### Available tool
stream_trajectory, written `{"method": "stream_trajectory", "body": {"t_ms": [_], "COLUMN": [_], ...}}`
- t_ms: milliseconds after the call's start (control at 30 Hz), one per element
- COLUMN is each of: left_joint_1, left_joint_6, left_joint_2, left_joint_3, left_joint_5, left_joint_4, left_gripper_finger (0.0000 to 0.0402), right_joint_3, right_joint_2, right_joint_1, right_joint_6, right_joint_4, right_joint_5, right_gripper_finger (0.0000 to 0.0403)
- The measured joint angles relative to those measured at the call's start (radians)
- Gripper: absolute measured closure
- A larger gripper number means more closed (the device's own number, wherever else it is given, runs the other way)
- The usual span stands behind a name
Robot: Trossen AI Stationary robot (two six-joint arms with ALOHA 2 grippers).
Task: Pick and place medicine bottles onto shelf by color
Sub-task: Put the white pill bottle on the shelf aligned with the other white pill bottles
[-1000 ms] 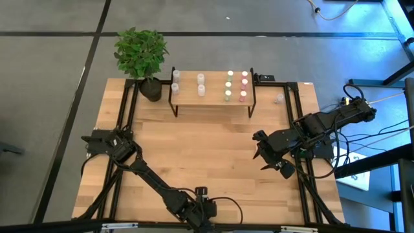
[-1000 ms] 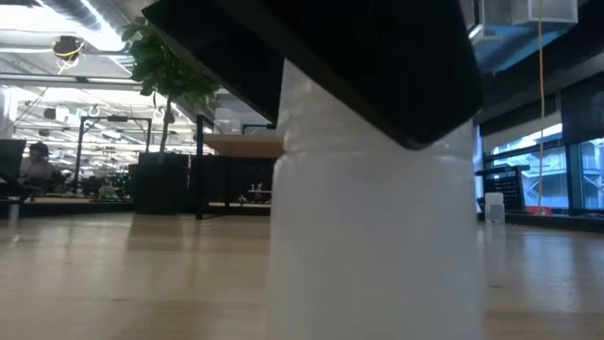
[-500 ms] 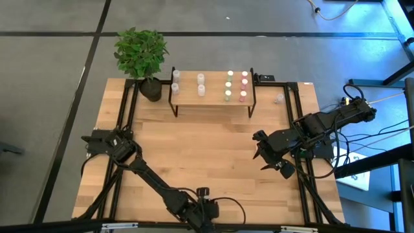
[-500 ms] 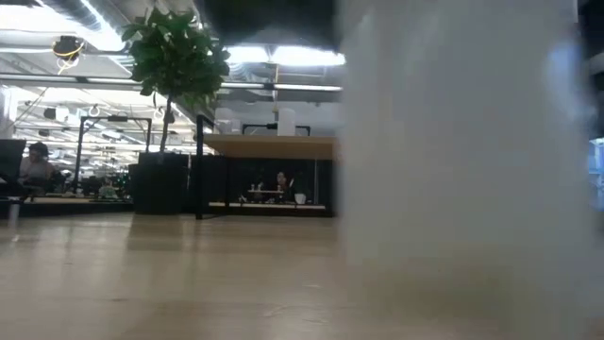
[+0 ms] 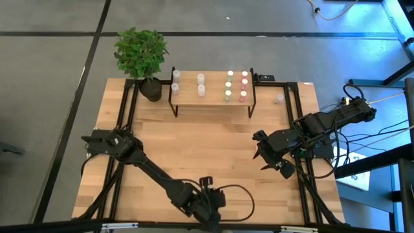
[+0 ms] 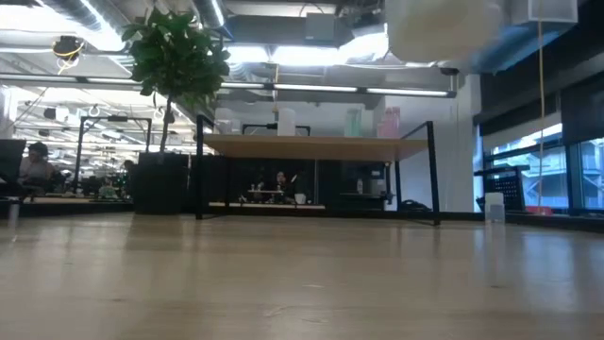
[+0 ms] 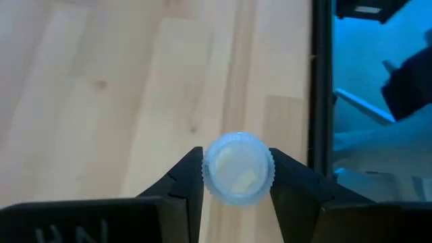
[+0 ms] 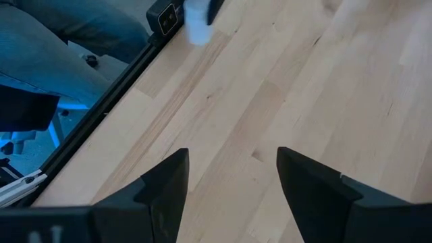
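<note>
Pinching a white-capped bottle (image 7: 238,168), seemingly upright, cap toward the camera, left jaws (image 5: 208,202) have lifted it; right jaws (image 8: 229,182) gape wide.

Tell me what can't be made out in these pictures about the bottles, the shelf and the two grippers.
- Held bottle: the left wrist view shows only its cap from above, between the left gripper fingers; the body is hidden.
- Same bottle, low view: blurred and cut off by the top edge.
- Shelf bottles: too small in the high view for labels.
- Right gripper: open and empty; bottle beyond it is blurred.
</note>
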Motion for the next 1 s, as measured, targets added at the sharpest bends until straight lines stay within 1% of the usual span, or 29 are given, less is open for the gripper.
{"method": "stream_trajectory", "body": {"t_ms": [167,367,467,533,633,733,833,1000], "left_joint_1": [0.030,0.074,0.101,0.122,0.154,0.188,0.226,0.309], "left_joint_6": [-0.025,-0.028,-0.029,-0.031,-0.032,-0.029,0.008,0.094], "left_joint_2": [0.000,0.000,-0.016,-0.030,-0.060,-0.085,-0.124,-0.191], "left_joint_3": [0.110,0.219,0.218,0.216,0.216,0.216,0.216,0.216], "left_joint_5": [-0.004,-0.041,-0.056,-0.064,-0.070,-0.088,-0.093,-0.100], "left_joint_4": [-0.168,-0.355,-0.407,-0.436,-0.492,-0.538,-0.571,-0.617], "left_gripper_finger": [0.0280,0.0280,0.0280,0.0280,0.0280,0.0280,0.0280,0.0280], "right_joint_3": [0.000,0.000,0.000,0.000,0.000,0.000,0.000,0.000], "right_joint_2": [0.000,0.000,0.000,-0.002,-0.004,-0.008,-0.016,-0.038], "right_joint_1": [0.000,0.000,0.000,0.000,0.000,0.000,0.000,0.000], "right_joint_6": [0.000,0.000,-0.014,-0.019,-0.006,0.005,0.030,0.084], "right_joint_4": [0.000,0.000,0.000,0.001,0.011,0.017,0.018,0.053], "right_joint_5": [0.000,0.000,0.003,0.023,0.089,0.184,0.297,0.527], "right_gripper_finger": [0.0176,0.0176,0.0176,0.0176,0.0176,0.0176,0.0176,0.0176]}}
